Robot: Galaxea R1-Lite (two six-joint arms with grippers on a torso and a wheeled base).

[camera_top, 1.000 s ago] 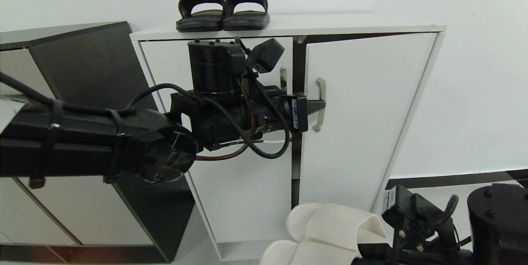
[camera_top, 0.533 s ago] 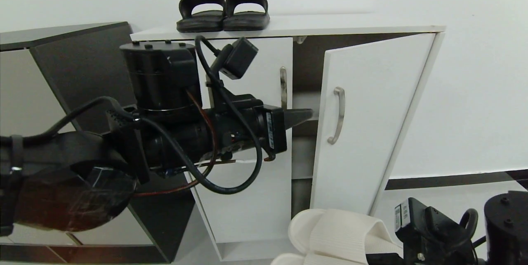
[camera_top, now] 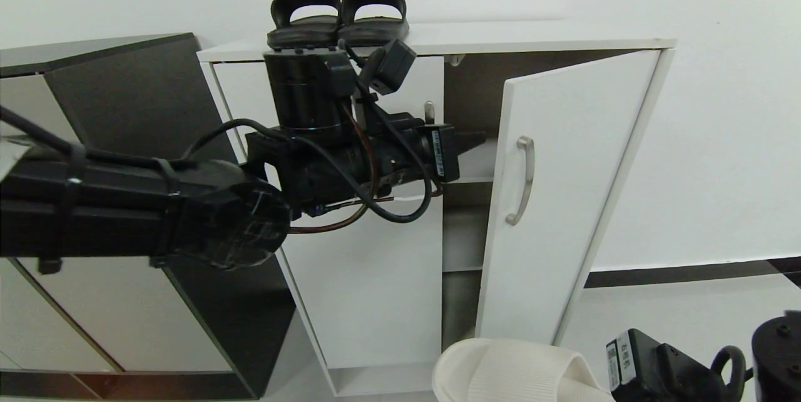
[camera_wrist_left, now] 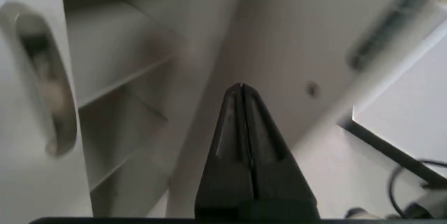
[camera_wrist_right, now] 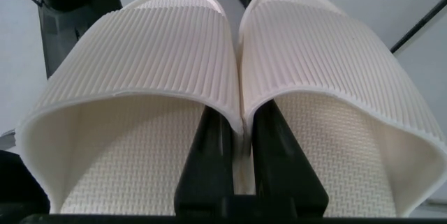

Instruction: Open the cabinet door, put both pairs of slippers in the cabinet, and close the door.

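Observation:
A pair of black slippers (camera_top: pixel 338 14) stands on top of the white cabinet (camera_top: pixel 538 31). The cabinet's right door (camera_top: pixel 576 158) is swung partly open, and its left door (camera_top: pixel 369 289) is closed. My left gripper (camera_top: pixel 477 138) is shut and empty, its tips in the opening between the doors, short of the right door's handle (camera_top: pixel 524 180). In the left wrist view the shut left gripper (camera_wrist_left: pixel 242 91) points at the right door's inner face. My right gripper (camera_wrist_right: pixel 242 137) is shut on the touching inner edges of the white slippers (camera_wrist_right: pixel 230 49), held low before the cabinet (camera_top: pixel 513 371).
A dark cabinet (camera_top: pixel 137 89) with pale fronts stands against the white cabinet's left side. A white wall rises behind both. Right of the open door lies pale floor (camera_top: pixel 676 302) with a dark skirting strip.
The right door has swung wider open. My left gripper came off its handle, dropped back, then rose into the gap. The white slippers and right arm sank lower in view.

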